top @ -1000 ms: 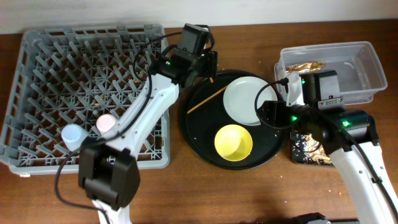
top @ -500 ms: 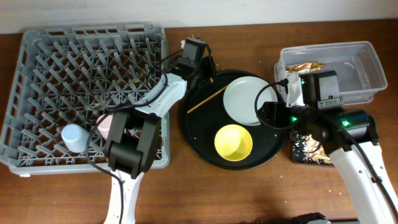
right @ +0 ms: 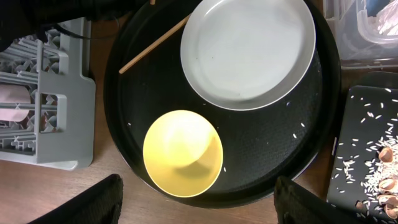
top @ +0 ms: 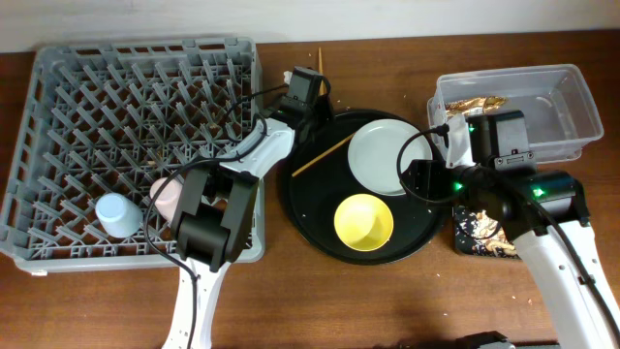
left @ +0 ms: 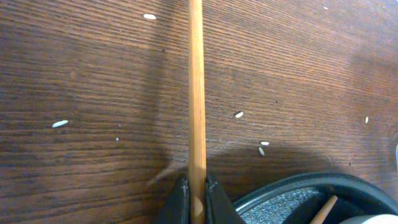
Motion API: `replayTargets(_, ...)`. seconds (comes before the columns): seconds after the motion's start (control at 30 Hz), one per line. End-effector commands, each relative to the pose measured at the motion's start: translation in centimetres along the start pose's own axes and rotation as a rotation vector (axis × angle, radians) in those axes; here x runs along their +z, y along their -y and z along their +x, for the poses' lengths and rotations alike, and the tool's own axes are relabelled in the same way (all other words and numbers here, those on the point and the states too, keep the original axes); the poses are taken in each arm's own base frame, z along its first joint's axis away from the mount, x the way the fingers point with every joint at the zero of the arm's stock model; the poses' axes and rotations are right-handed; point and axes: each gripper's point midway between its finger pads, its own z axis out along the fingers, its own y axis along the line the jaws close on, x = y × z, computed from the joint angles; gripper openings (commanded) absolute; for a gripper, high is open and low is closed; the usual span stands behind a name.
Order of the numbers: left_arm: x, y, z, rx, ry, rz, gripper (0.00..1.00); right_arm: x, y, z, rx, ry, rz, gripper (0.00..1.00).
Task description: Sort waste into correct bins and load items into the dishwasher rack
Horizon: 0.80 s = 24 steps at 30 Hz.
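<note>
Dark wood-grain table point(left: 93, 74) strewn with a few pale rice grains point(left: 60, 123). Held chopstick point(left: 196, 93): thin, wooden, set lengthwise along the centre line of the left-wrist view, extending away from the left gripper point(left: 196, 200) over bare table; near end pinched between the two fingertips point(left: 181, 196), jaws closed onto it with no visible gap. In the overhead view, far end projecting past the gripper toward the table's back edge, just beyond the top right corner of the dishwasher rack point(top: 58, 107). Beside the fingertips, rim of the round black tray point(left: 292, 186); on it a second chopstick point(top: 323, 155) lying diagonally, apart from the held one, left of the pale grey plate point(top: 387, 155); yellow bowl point(top: 363, 221) below the plate, upright. Right gripper point(right: 205, 199) above the tray, fingers point(right: 102, 202) spread wide at both lower corners of its view, holding and touching nothing. In the rack's near left part, light blue cup point(top: 116, 211) and pink cup point(top: 163, 194) side by side. At far right, clear tub point(top: 567, 82) containing the gold wrapper point(top: 480, 102); shallow black tray point(right: 351, 99) just in front of the tub, with rice and brownish scraps point(right: 382, 152)
</note>
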Motion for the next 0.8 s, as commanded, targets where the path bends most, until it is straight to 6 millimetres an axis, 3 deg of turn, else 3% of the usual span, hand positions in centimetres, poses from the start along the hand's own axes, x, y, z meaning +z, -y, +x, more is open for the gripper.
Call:
replayTargets(0.0, 0.4, 0.3, -0.3, -0.012, -0.028, 0.039, 0.00, -0.3, 0.2, -0.5, 0.004, 0.015, 0.009, 0.79)
replayTargets(0.07, -1.8, 0.3, -2.3, -0.029, -0.033, 0.048, 0.00, -0.3, 0.2, -0.2, 0.007, 0.006, 0.011, 0.79)
replayTargets(0.13, -5.3, 0.5, -4.8, 0.017, -0.007, 0.038, 0.00, -0.3, 0.3, -0.1, 0.007, 0.001, 0.013, 0.78)
replayTargets(0.27, -16.0, -1.9, -8.5, 0.123, 0.058, -0.164, 0.00, -0.3, 0.3, -0.1, 0.007, 0.002, 0.013, 0.79)
replayTargets(0.37, -21.9, -1.2, -8.9, 0.238, 0.067, -0.192, 0.00, -0.3, 0.3, -0.1, 0.007, 0.002, 0.013, 0.79)
replayTargets(0.43, -24.4, -3.4, -8.3, 0.233, 0.051, -0.316, 0.00, -0.3, 0.3, -0.1, 0.007, 0.001, 0.012, 0.79)
replayTargets(0.5, -25.3, -5.8, -6.6, 0.208, -0.017, -0.428, 0.00, -0.3, 0.3, -0.1, 0.007, 0.002, 0.012, 0.79)
replayTargets(0.63, -23.8, -8.7, -1.7, 0.161, -0.180, -0.500, 0.00, -0.3, 0.3, -0.1, 0.007, 0.001, 0.012, 0.79)
replayTargets(0.77, -23.0, -10.4, 0.7, 0.163, -0.250, -0.537, 0.00, -0.3, 0.3, -0.1, 0.007, 0.002, 0.013, 0.79)
